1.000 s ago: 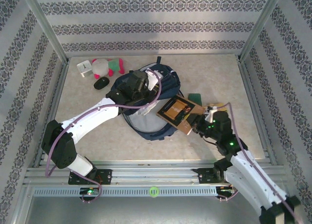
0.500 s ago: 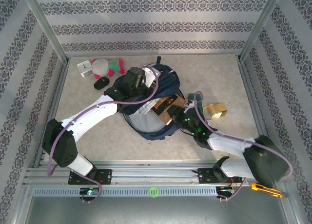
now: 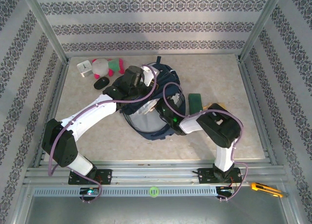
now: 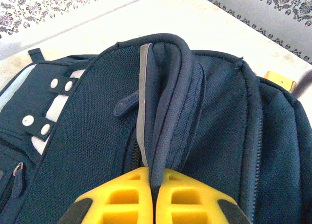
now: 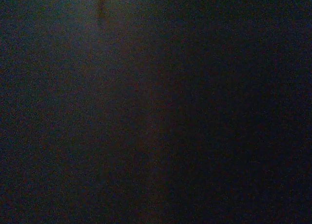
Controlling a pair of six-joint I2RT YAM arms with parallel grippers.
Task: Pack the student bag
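While the left gripper (image 4: 153, 187) clamps its padded edge, the navy student bag (image 4: 224, 116) hides the right gripper's state.

student bag (image 4: 219, 116): navy woven cloth, matt, with coarse mesh texture
left gripper (image 4: 155, 184): yellow plastic, smooth, a little glossy
table (image 3: 214, 72): pale speckled top, smooth, matt
frame rails (image 3: 156, 176): bare grey metal, dull shine

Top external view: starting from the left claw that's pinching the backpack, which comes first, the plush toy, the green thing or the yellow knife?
From the left gripper, shut on the student bag:
1. plush toy, to its left, toward the far-left corner.
2. green object, to its right, beside the bag.
3. yellow utility knife, by far the farthest, near-right, beyond the rail.
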